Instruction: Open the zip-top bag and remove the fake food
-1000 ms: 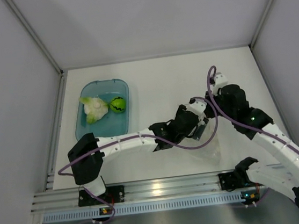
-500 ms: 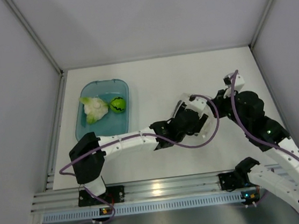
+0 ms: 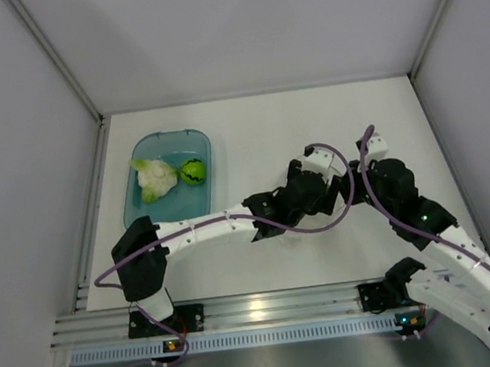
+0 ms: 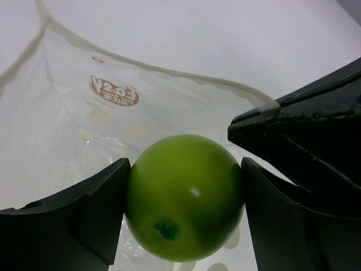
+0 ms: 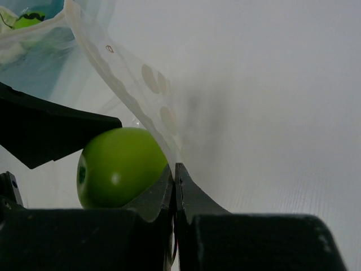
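White table [image 3: 248,130] between grey walls [image 3: 236,25], seen from above: a teal tub [image 3: 147,214] sits near the left edge holding the leafy lump [image 3: 154,178] and the striped ball [image 3: 193,171]. The left arm [image 3: 206,230] stretches across to meet the right arm [image 3: 447,245] right of centre, with bare tabletop all round them. Their wrists hide the fingers and nearly all of the pouch from this view.

The left wrist camera fills that gap. The left gripper [image 4: 186,169] clamps the lime-green ball [image 4: 185,197] squarely between its two black fingers [image 4: 84,217]. Behind the ball the zip-top bag [image 4: 73,113] gapes, its pale rim arching above. The right gripper [image 4: 265,118] pinches that rim at the right, just beside the ball.

The right wrist camera shows its own fingers pressed together on the bag's dotted edge, with the film rising up and away to the left. The ball is just left of the pinch, and the tub is far off at the top left corner.
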You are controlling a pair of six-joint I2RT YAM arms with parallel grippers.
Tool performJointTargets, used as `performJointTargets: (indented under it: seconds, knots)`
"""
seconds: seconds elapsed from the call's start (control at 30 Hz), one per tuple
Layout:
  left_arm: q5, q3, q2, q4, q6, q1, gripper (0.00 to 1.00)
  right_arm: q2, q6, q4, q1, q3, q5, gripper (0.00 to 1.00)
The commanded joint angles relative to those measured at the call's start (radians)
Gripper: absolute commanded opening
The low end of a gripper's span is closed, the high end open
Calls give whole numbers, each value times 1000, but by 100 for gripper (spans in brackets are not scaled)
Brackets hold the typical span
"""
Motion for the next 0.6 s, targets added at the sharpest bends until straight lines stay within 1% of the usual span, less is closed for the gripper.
performJointTargets:
  seconds: [0.0, 0.17, 0.27, 0.43, 0.57]
  knots:
    - [-1, 42, -70, 52, -85, 5, 0, -1, 22, 93, 13, -16, 2, 0]
    - [79, 38, -100, 56, -91, 5, 0, 18, 25, 102, 15, -27, 37, 0]
    - [143, 9, -138, 78, -84, 5, 0, 48, 24, 94, 12, -15, 55, 0]
    - [159, -53, -224, 162, -91, 5, 0, 77, 37, 113, 13, -13, 62, 0]
    - [157, -152, -327, 255, -134, 15, 0, 88, 53, 143, 12, -13, 54, 0]
